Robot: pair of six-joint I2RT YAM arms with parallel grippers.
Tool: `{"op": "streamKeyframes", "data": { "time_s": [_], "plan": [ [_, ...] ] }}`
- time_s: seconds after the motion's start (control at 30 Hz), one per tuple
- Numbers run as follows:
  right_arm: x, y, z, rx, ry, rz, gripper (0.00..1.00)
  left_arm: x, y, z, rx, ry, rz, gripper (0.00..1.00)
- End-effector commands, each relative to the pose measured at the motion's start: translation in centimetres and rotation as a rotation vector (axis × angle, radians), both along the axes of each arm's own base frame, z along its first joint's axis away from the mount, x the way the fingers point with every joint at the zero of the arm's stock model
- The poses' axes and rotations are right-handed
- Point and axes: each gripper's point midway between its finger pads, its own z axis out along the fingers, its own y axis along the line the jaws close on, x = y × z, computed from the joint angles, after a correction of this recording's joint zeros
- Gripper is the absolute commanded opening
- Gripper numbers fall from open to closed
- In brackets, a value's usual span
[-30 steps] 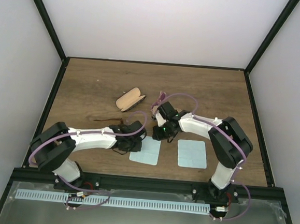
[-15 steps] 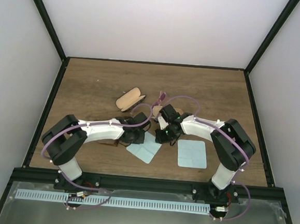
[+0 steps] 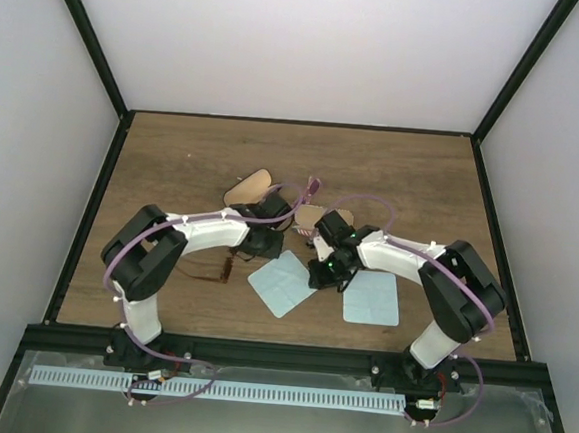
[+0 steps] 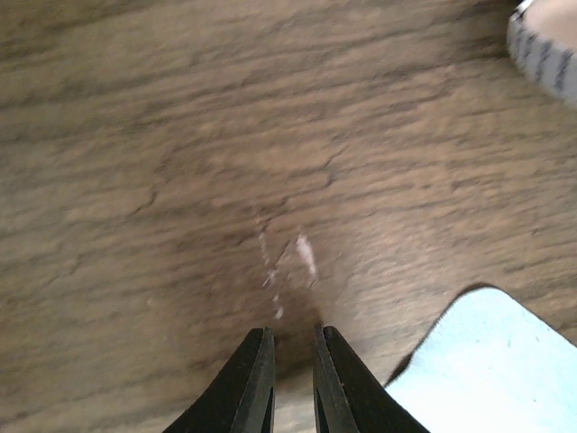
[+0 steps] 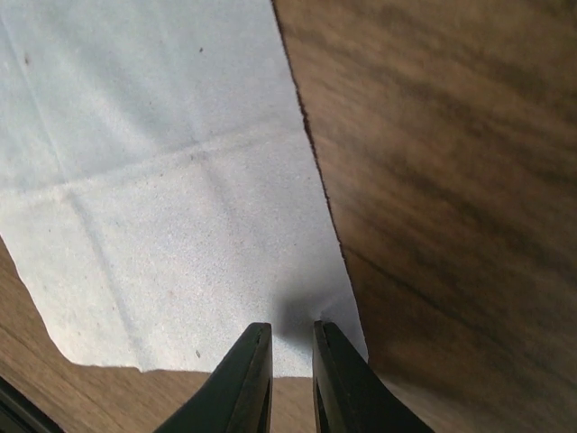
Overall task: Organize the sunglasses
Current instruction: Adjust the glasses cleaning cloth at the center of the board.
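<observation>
The sunglasses (image 3: 221, 268) are located flat on the wooden table (image 3: 403, 175), at about 8 o'clock from the left wrist. They are touched by neither arm, are enclosed in no case, and are laid on no cloth.

Two light blue cloths are spread near the arm bases. The turned cloth (image 3: 282, 284) is set diamond-wise, and the square-set cloth (image 3: 370, 297) is placed at its 3 o'clock. A tan oval case (image 3: 247, 186) is positioned at 11 o'clock from the left wrist.

The left gripper (image 4: 290, 336) is presented with its jaws drawn almost together. Only a narrow slit is seen, and nothing is clamped in it. It is directed at bare wood. A cloth corner, judged to be that of the turned cloth, is seen at 4 o'clock of its fingers, and the edge of a striped case (image 4: 544, 47) at 1 o'clock.

The right gripper (image 5: 290, 332) is likewise nearly closed and empty. It is held just above a cloth corner. Which of the two cloths this is cannot be determined. No fabric is seen pinched between the fingers.

The narrow jaw setting is judged to suit travel or nudging rather than grasping. The cloths are presumably laid out for wiping or wrapping. The sunglasses are not yet picked up, so the task is judged to be at an early stage.
</observation>
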Motion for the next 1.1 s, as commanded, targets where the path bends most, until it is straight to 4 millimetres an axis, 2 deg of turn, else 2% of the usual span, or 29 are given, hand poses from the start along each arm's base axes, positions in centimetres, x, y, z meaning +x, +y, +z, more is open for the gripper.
{"op": "streamKeyframes", "data": {
  "time_s": [0.0,0.23,0.37,0.43,0.53,0.57,0.6,0.63,0.67,0.7,0.73,0.77,0.9,1.0,1.07],
  "plan": [
    [-1.7,-0.9,0.3,-0.010,0.047,-0.017,0.14,0.0,-0.6,-1.1,0.018,0.041,-0.056,0.15],
    [-3.4,-0.6,1.4,0.064,0.100,-0.050,0.18,1.8,-2.4,-0.6,-0.032,0.041,-0.044,0.15],
    [-4.8,-0.1,2.0,0.097,0.127,-0.045,0.18,3.4,-2.4,0.1,-0.057,0.026,-0.004,0.16],
    [-5.0,0.0,2.6,0.116,0.112,-0.047,0.18,4.0,-2.0,0.9,-0.054,0.009,0.021,0.16],
    [-3.2,-0.2,4.3,0.090,0.016,-0.060,0.18,4.5,-1.5,2.8,-0.058,-0.033,0.055,0.21],
    [-1.8,0.2,5.6,0.091,-0.035,-0.065,0.18,4.4,-1.4,3.7,-0.070,-0.049,0.066,0.25],
    [-0.7,0.4,6.6,0.082,-0.074,-0.074,0.18,4.3,-1.2,4.6,-0.086,-0.060,0.089,0.33],
    [0.5,0.5,7.3,0.074,-0.106,-0.087,0.19,4.0,-1.0,5.5,-0.101,-0.068,0.118,0.45],
    [1.9,0.8,8.1,0.065,-0.147,-0.098,0.26,3.5,-0.9,6.4,-0.121,-0.080,0.144,0.62],
    [3.0,1.0,8.4,0.055,-0.177,-0.099,0.39,2.9,-1.1,7.2,-0.137,-0.094,0.161,0.81],
    [4.0,1.5,8.6,0.046,-0.202,-0.091,0.48,2.2,-1.1,8.0,-0.147,-0.114,0.179,0.89],
    [4.9,1.8,8.6,0.029,-0.222,-0.082,0.52,1.6,-1.0,8.6,-0.150,-0.129,0.205,0.94],
    [7.2,2.7,6.4,-0.055,-0.216,-0.049,0.56,-1.6,1.2,8.7,-0.128,-0.133,0.335,0.92],
    [7.8,3.5,5.3,-0.070,-0.204,-0.022,0.56,-3.8,3.4,7.7,-0.134,-0.116,0.429,0.87],
    [7.9,3.5,4.7,-0.085,-0.196,-0.006,0.56,-4.5,4.7,7.8,-0.144,-0.129,0.486,0.85]
  ]
}}
